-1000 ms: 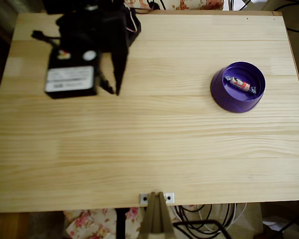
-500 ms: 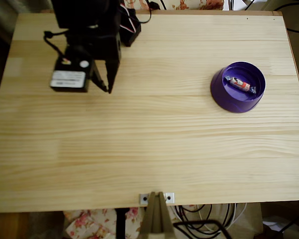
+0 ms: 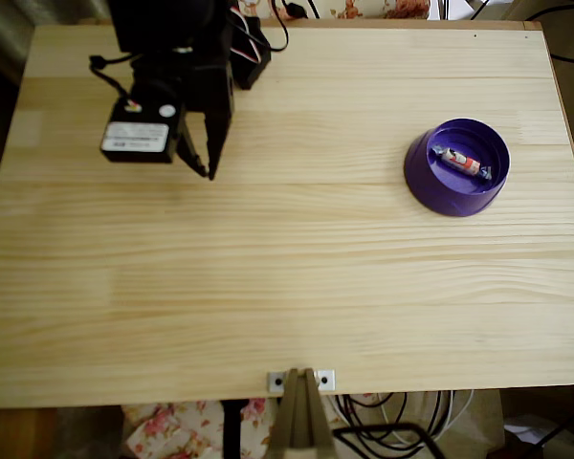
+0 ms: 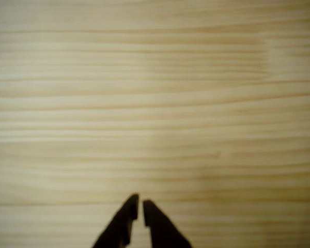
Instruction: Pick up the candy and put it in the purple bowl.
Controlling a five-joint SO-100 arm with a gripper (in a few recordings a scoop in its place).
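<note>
Sitting inside the purple bowl (image 3: 456, 167) in the overhead view, the candy (image 3: 459, 161) is lying on the lighter purple floor, slanted from roughly 10 o'clock to 4 o'clock, so I'm judging the placement as done with nothing left but parking the arm. The bowl is resting on the table (image 3: 297, 277) toward 3 o'clock of the overhead frame; the gripper (image 3: 209, 170) is hanging well apart from it at about 10 o'clock, pointing down toward 6 o'clock. The claw is carrying nothing: in the wrist view the gripper (image 4: 139, 206) is showing its two black tips nearly together, only a thin sliver of wood showing between them, with bare board ahead. Materials: the bowl is looking like glossy moulded plastic, round, walls flaring outward toward the base, rim catching light. The candy is small and thin, whitish wrapper with red and dark marks, twisted ends, probably crinkly and light. The table is reading as pale pine planks, long straight grain running 9 to 3 o'clock, smooth matte finish. The arm is matte black with a white label on the motor housing.
</note>
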